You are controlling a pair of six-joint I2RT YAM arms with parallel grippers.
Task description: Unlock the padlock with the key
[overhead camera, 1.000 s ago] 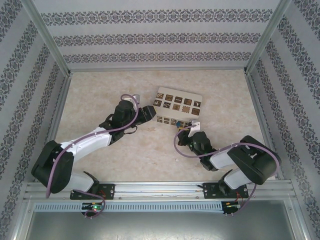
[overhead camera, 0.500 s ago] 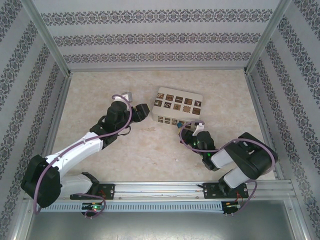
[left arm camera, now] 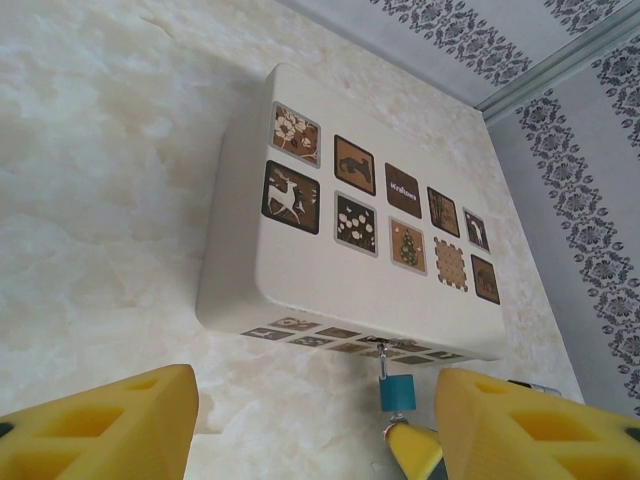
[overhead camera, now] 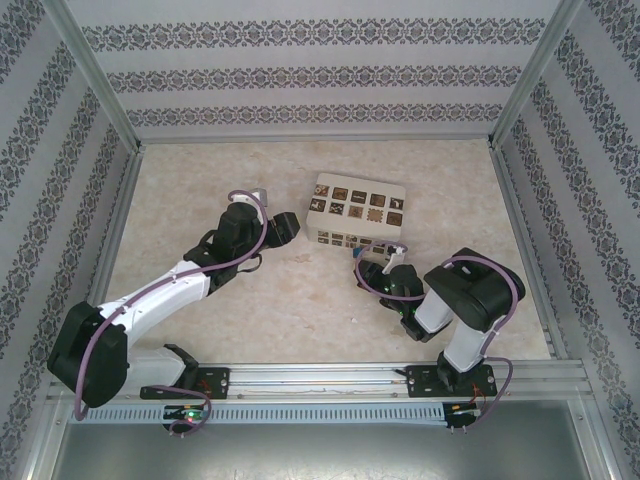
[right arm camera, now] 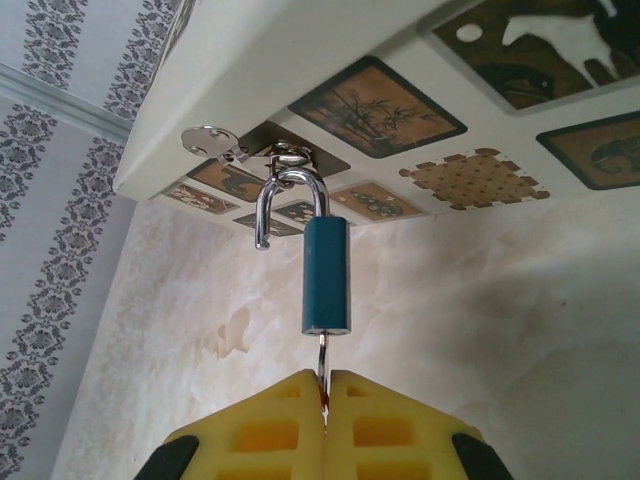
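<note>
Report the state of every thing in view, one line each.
Left gripper: open, holding nothing.
Right gripper: shut on the key.
Key: seated in the keyhole.
Padlock: hanging from the hasp, one leg of the shackle free of the body.
Box: shut.

Bright, even, soft light; faint shadows; wrist views sharp, slightly distorted.

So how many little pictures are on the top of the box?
10. They sit on the lid of the cream box in two rows of five, starting from the deer tile. None on top look hidden. More small tiles line its front side, not counted here.
</note>
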